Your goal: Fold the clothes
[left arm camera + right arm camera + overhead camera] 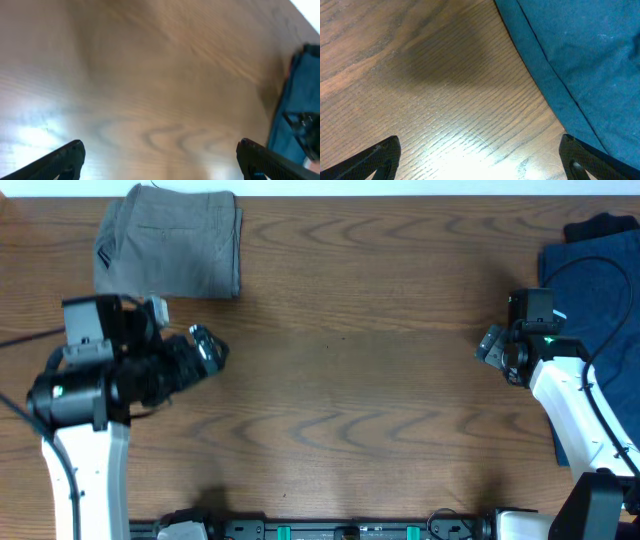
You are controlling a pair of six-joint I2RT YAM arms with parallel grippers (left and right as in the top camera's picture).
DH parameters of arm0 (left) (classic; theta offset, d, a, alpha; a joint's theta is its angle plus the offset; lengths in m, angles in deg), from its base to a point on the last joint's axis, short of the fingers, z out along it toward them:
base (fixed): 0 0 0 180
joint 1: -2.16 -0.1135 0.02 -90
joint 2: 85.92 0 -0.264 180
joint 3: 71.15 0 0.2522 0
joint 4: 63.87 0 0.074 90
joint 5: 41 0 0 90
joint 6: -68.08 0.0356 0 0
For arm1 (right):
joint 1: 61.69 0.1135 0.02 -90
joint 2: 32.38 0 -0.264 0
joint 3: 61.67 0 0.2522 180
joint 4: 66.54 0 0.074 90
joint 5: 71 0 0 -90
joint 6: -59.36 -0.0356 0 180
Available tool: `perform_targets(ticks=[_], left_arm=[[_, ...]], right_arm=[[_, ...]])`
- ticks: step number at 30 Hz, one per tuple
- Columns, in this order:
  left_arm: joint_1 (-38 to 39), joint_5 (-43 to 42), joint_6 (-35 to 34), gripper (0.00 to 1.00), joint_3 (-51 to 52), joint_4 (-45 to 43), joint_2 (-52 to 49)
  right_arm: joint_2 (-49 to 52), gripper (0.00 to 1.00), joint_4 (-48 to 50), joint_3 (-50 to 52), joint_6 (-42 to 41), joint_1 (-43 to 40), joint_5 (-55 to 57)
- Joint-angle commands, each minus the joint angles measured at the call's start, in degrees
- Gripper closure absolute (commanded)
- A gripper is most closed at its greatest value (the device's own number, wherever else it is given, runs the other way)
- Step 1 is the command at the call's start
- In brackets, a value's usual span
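Note:
The grey-khaki shorts (pixel 170 242) lie folded into a compact rectangle at the far left corner of the wooden table (pixel 350 380), seen only in the overhead view. My left gripper (pixel 207 350) is open and empty, in front of the shorts; its wrist view shows both fingertips (pixel 160 157) wide apart over bare wood. My right gripper (pixel 492 345) is open and empty near the right side, its fingertips (pixel 480 155) spread over bare wood beside the dark blue garment.
A dark blue garment (pixel 595 310) lies spread at the right edge, under my right arm; it also shows in the right wrist view (pixel 580 60) and the left wrist view (pixel 300 110). A black cable runs across it.

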Motion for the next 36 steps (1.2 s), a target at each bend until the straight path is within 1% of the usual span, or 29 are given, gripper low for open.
perform_targets(ticks=[1, 5, 9, 12, 14, 28, 31, 33, 36], left_arm=[[0.0, -2.6, 0.5, 0.02, 0.1, 5.5, 2.9], [0.0, -2.6, 2.1, 0.02, 0.1, 13.5, 6.2], [0.0, -2.6, 2.2, 0.02, 0.1, 17.7, 8.6], [0.0, -2.5, 2.2, 0.02, 0.1, 22.6, 9.5], [0.0, -2.4, 2.2, 0.02, 0.1, 23.5, 9.5], [0.0, -1.0, 2.2, 0.02, 0.1, 23.6, 9.6], [0.0, -1.0, 4.2, 0.02, 0.2, 23.1, 9.7], [0.3, -1.0, 5.8, 0.02, 0.9, 21.6, 10.3], [2.6, -1.1, 7.6, 0.02, 3.6, 15.5, 13.9]], right_arm=[[-0.4, 0.01, 0.1, -0.8, 0.4, -0.1, 0.8], [-0.4, 0.01, 0.1, -0.8, 0.4, -0.1, 0.8], [-0.4, 0.01, 0.1, -0.8, 0.4, -0.1, 0.8], [-0.4, 0.01, 0.1, -0.8, 0.4, 0.0, 0.8], [-0.4, 0.01, 0.1, -0.8, 0.4, -0.1, 0.8], [-0.4, 0.01, 0.1, -0.8, 0.4, -0.1, 0.8], [-0.4, 0.01, 0.1, -0.8, 0.4, 0.0, 0.8], [-0.4, 0.01, 0.1, -0.8, 0.4, -0.1, 0.8], [-0.4, 0.01, 0.1, -0.8, 0.4, -0.1, 0.8]])
